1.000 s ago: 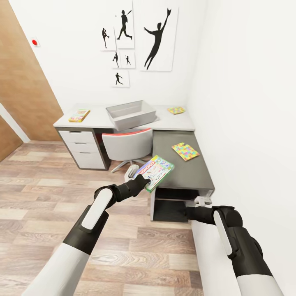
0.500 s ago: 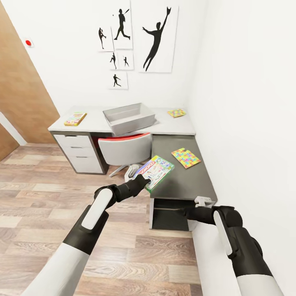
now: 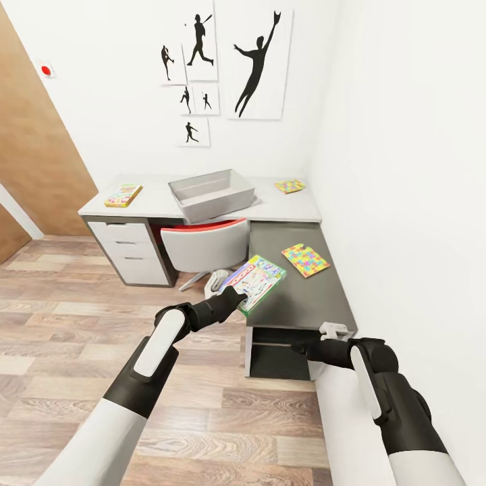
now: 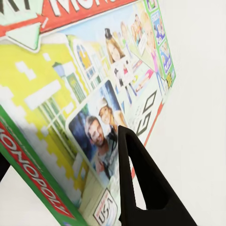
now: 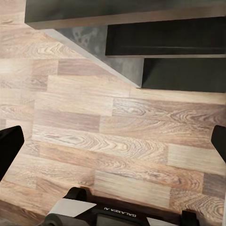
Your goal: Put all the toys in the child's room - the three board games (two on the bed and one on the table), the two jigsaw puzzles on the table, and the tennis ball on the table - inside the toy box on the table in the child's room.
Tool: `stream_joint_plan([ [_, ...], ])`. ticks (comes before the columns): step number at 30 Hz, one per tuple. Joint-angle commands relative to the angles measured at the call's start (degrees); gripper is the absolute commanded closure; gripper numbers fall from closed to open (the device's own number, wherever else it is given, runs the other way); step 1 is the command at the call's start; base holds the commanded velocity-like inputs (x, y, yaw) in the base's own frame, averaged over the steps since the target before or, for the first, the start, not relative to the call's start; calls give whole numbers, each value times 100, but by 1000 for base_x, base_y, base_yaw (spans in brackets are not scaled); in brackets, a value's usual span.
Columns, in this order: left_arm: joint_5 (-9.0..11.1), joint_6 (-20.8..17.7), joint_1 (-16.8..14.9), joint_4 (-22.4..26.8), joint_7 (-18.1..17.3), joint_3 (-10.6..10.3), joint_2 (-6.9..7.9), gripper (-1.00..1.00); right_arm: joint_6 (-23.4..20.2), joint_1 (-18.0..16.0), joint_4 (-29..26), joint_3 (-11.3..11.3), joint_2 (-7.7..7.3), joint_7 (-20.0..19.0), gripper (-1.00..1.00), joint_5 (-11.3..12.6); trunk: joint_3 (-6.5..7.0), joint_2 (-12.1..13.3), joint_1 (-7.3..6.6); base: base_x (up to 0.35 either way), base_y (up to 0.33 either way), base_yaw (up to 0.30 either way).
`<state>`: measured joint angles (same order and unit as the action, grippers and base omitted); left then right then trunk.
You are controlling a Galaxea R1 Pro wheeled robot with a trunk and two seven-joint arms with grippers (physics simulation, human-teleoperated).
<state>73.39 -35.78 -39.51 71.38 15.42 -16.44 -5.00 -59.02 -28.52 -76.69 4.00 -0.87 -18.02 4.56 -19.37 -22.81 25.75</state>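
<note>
Left gripper (image 3: 237, 295) pinching a green-edged Monopoly board game (image 3: 255, 281), held tilted above the near left edge of the dark grey side cabinet (image 3: 304, 297). Right gripper (image 3: 297, 349) low beside the cabinet front over the wood floor (image 5: 94, 127), fingers spread wide apart. Toy box (image 3: 212, 194) at mid surface (image 3: 155, 202); second board game (image 3: 123, 196) at its left end, one jigsaw puzzle (image 3: 290, 185) at its far right corner, another jigsaw puzzle (image 3: 305, 260) on the cabinet near the wall.

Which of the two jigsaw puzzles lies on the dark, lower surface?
The nearer jigsaw puzzle, on the dark grey side cabinet. The other jigsaw puzzle lies on the pale table, in its far corner.
</note>
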Motion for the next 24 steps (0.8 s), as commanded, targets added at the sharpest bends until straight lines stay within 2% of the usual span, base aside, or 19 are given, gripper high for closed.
stream_joint_plan([
  [1, 60, -8, -4, 7, 60, 0, -1, 100, -31, -4, -4, 4, -1, 18, -100, 45, -10, -11, 3, 5, -1, 0],
  [13, 55, -8, -5, 7, 65, -12, -1, 100, -31, -4, -4, 4, -1, 18, -100, 45, -10, -11, 3, 58, 0, 0],
  [24, 53, -8, -5, 7, 66, -23, -1, 100, -31, -4, -4, 1, -1, 18, -100, 45, -10, -11, 3, 209, 38, 0],
])
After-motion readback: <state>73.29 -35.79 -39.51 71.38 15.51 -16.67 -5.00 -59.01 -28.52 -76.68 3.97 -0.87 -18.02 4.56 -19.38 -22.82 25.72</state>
